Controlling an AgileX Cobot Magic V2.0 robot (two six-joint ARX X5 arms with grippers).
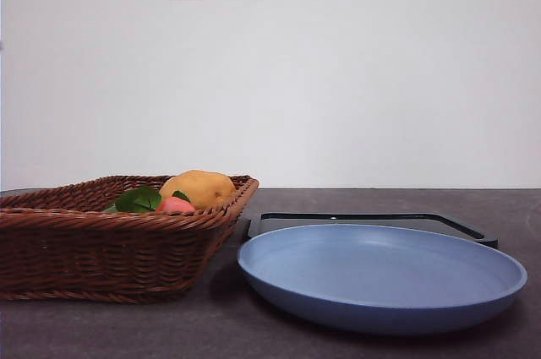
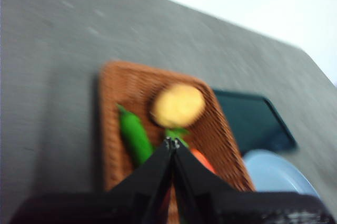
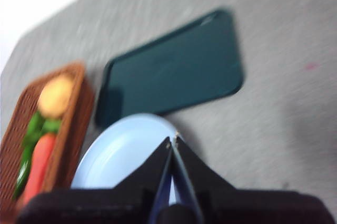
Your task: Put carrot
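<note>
The carrot [image 3: 38, 167] lies in the brown basket [image 1: 101, 249] at the left of the front view, beside the blue plate [image 1: 380, 279], and both tools [image 2: 172, 140] [image 3: 172, 140] are closed up tight, holding nothing.

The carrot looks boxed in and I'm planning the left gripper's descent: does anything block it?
Nothing lies over the carrot in the basket. The potato and green vegetable lie close beside it. The left gripper, jaws shut, hangs above.
</note>
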